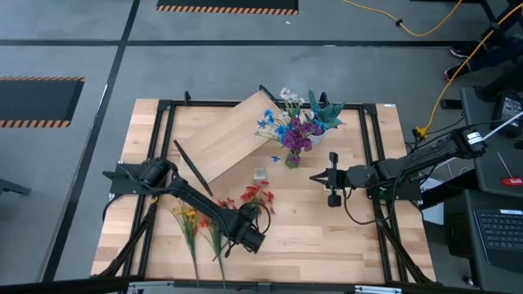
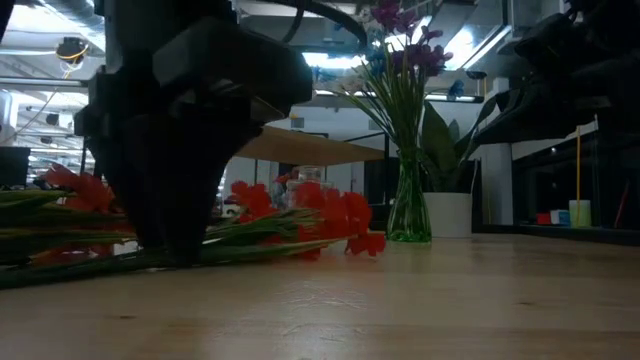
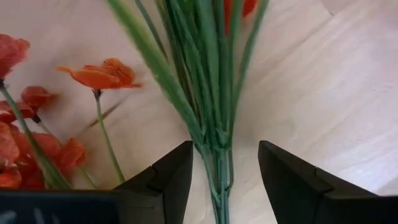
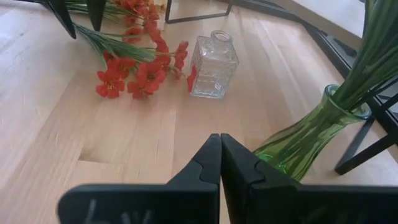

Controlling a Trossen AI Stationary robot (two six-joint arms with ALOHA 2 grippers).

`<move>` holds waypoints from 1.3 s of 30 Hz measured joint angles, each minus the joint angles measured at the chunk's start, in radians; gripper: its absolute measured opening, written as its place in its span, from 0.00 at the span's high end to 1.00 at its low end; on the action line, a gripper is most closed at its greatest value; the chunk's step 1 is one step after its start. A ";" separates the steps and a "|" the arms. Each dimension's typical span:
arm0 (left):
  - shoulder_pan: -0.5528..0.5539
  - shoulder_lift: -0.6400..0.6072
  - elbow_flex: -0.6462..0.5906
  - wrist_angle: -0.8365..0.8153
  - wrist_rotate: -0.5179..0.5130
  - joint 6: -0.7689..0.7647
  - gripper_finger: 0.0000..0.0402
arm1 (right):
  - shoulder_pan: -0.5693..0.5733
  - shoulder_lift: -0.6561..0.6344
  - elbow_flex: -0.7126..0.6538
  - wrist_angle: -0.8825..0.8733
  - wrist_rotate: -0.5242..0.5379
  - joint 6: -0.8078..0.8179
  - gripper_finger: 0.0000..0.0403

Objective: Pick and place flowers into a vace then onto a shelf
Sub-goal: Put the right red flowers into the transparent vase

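Nearest the low camera, the left gripper [image 2: 165, 215] is seen lowered over a red spray [image 1: 256, 196] lying flat on the near-left tabletop [image 1: 359, 237]; its fingers [image 3: 168, 177] are spread apart with the green stems [image 3: 214, 149] between them, not yet clamped. Yellow sprays [image 1: 189, 220] lie just to the left of that arm. A small clear glass bottle [image 4: 213, 66] stands just behind the red blooms. Farther right, the green glass vase [image 4: 301, 140] holds blue, purple and white flowers [image 1: 294, 122], with a potted plant in a white pot [image 2: 447, 213] beside it. The right gripper [image 1: 333, 181] is held near the vase with its fingers pressed together on nothing. The shelf [image 1: 237, 135] sits angled at the far centre. Beyond the table, grey floor with striped tape [image 1: 227, 8] and a yellow cable [image 1: 425, 28] is visible.
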 joint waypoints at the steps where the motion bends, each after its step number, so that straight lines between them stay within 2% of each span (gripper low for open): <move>1: 0.001 0.000 0.000 -0.004 0.000 0.000 0.56 | 0.000 0.000 0.000 0.001 0.000 0.000 0.98; 21: 0.009 -0.001 0.000 -0.037 -0.033 -0.026 0.56 | 0.000 0.000 0.000 0.001 0.000 0.001 0.98; 32: 0.048 0.043 0.004 0.012 0.056 0.069 0.56 | 0.000 0.000 0.000 0.000 0.000 0.001 0.98; 39: 0.063 0.043 0.004 0.004 0.056 0.092 0.60 | 0.000 0.000 0.000 0.000 0.000 0.002 0.98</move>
